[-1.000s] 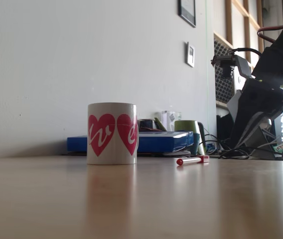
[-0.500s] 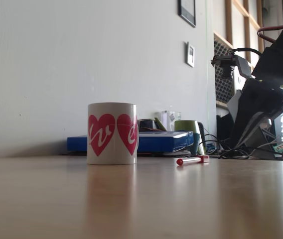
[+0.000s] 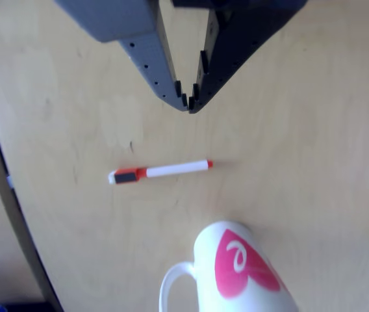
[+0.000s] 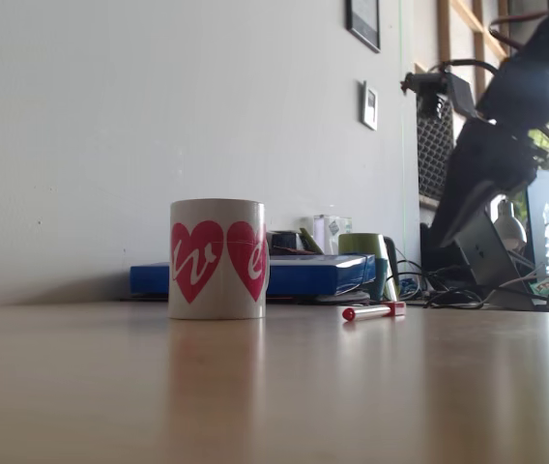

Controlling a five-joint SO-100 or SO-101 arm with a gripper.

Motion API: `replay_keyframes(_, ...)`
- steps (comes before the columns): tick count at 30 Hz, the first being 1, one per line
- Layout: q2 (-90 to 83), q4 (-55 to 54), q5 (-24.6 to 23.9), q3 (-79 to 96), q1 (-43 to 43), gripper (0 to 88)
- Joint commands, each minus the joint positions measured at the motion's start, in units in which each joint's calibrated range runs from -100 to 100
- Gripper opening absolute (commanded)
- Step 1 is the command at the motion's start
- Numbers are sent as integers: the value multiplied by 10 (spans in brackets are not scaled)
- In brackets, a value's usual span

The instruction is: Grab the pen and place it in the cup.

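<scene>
In the fixed view the cup (image 4: 217, 259) stands up straight on the table (image 4: 274, 387) at centre left, and the pen (image 4: 372, 310) lies flat a bit farther back to its right, not touching it. Behind them, by the wall, sit a blue box (image 4: 299, 275) and a green cup (image 4: 366, 253), and the dark arm (image 4: 492, 164) is raised at the upper right. In the other view the gripper (image 3: 189, 104) hangs at the top middle with its tips almost together and nothing between them, the pen (image 3: 160, 171) lies in the middle of the frame, and the cup (image 3: 240, 276) is at the bottom.
</scene>
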Motion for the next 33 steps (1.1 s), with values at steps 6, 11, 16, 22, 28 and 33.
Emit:
replay_keyframes(6, 385, -163, 125, -191, -35, 13)
replay_keyframes(11, 440, -157, 161, -257, -36, 15)
replay_keyframes(16, 439, -138, 241, -272, -6, 126)
replay_keyframes(22, 439, -94, 334, -305, 49, 145)
replay_keyframes(28, 452, -90, 364, -297, 50, 147)
replay_keyframes(33, 512, -97, 364, -284, 35, 174)
